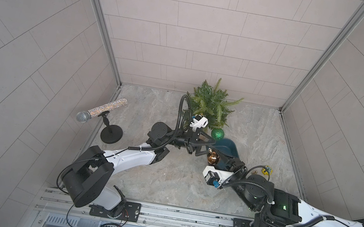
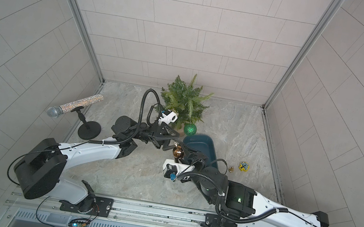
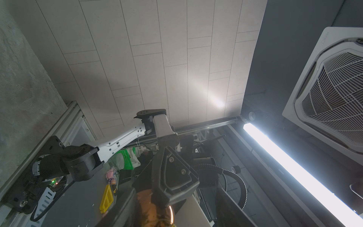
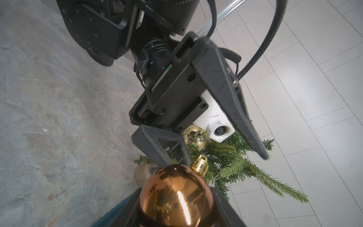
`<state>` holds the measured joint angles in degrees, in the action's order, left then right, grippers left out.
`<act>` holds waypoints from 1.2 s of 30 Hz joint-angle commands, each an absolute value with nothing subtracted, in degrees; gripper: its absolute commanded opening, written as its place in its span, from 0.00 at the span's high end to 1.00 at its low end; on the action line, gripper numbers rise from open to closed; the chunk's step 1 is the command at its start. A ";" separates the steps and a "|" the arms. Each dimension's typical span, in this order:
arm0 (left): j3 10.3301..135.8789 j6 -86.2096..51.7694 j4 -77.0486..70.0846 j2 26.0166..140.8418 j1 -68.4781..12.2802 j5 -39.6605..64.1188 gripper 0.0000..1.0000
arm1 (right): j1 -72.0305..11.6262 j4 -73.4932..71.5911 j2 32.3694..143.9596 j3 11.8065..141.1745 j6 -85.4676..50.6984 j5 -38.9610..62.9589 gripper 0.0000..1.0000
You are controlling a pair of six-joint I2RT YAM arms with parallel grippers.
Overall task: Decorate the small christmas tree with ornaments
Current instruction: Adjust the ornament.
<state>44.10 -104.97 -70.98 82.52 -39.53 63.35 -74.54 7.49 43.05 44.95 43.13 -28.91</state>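
**Copper Bauble Held Beside the Tree**

The right gripper (image 4: 176,208) is clamped on the copper bauble (image 4: 174,196), near the small christmas tree (image 1: 212,104). The left gripper (image 1: 210,147) is released, its jaws spread either side of the bauble's gold cap (image 4: 199,164). The green bauble (image 1: 218,133) and gold bauble (image 4: 197,137) sit at the tree's lower branches.

Copper-bronze bauble (image 4: 176,196) sits gripped between dark jaws before the tree (image 4: 235,167).
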 commanded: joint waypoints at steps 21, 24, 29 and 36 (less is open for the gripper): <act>44.43 -105.53 -75.15 79.98 -37.00 65.91 0.94 | -74.49 7.92 38.93 42.94 37.44 -30.31 0.46; 43.83 -104.39 -75.05 79.63 -36.45 65.84 0.69 | -74.49 8.40 37.64 43.48 35.69 -28.68 0.46; 41.44 -98.21 -73.30 77.18 -33.77 64.17 0.60 | -72.13 16.08 36.25 49.45 21.00 -21.65 0.45; 40.89 -80.55 -51.33 67.19 -29.22 60.85 0.58 | -57.36 25.99 38.20 57.07 -5.40 4.73 0.45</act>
